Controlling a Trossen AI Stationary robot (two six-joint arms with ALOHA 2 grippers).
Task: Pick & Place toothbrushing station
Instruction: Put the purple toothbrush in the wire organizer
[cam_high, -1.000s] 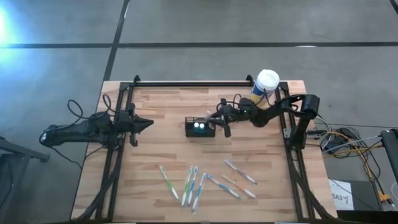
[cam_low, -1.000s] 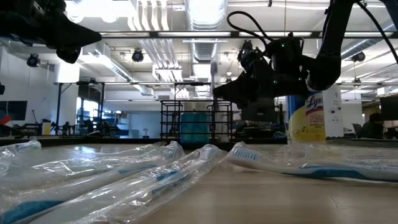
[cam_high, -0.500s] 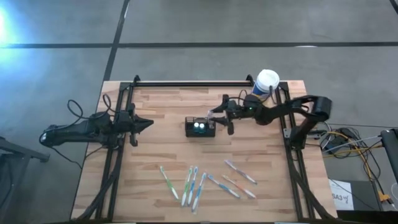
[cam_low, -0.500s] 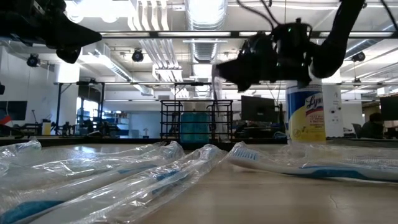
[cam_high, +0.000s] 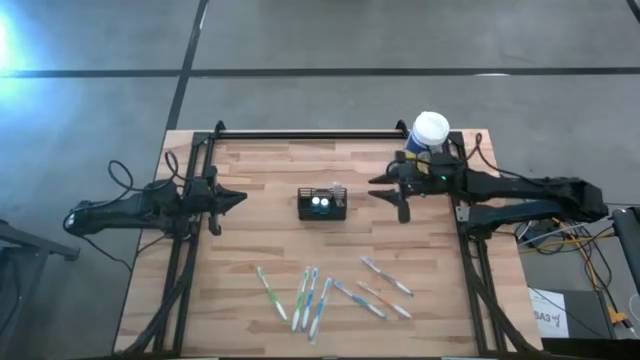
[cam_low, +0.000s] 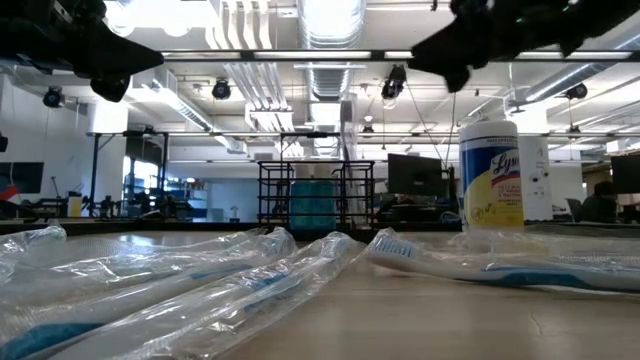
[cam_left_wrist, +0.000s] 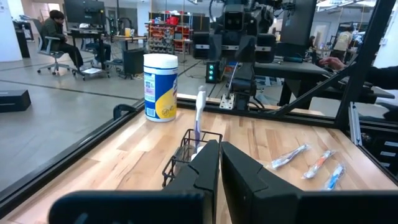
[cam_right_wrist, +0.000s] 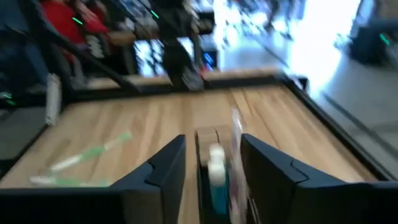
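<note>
Black wire mesh forms the small caddy (cam_high: 322, 205) that serves as the toothbrushing station, and it stands upright near the middle of the wooden bench (cam_high: 260, 250), between the two arms and touched by neither. One toothbrush (cam_left_wrist: 199, 118) stands upright inside it, its white head rising above the rim; in the high view two pale spots show within the basket. To the caddy's right, apart from it, hovers the right hand (cam_high: 385, 192), raised above the bench top; in its own wrist view its two dark fingers (cam_right_wrist: 158, 168) stand apart with nothing between them, and the caddy with its toothbrush shows beyond the gap. The left hand (cam_high: 232, 198) waits well to the caddy's left near the bench's left edge, pointing toward it, its fingers (cam_left_wrist: 205, 171) pressed together and holding nothing. A yellow canister with a white lid (cam_high: 429, 133) stands at the far right corner of the bench, behind the right arm. Along the near side of the bench lie several wrapped toothbrushes (cam_high: 310, 295), spread in a loose row, some touching one another; in the low view their clear wrappers fill the foreground. In the room beyond the bench, a person (cam_left_wrist: 59, 34) sits on a chair.
</note>
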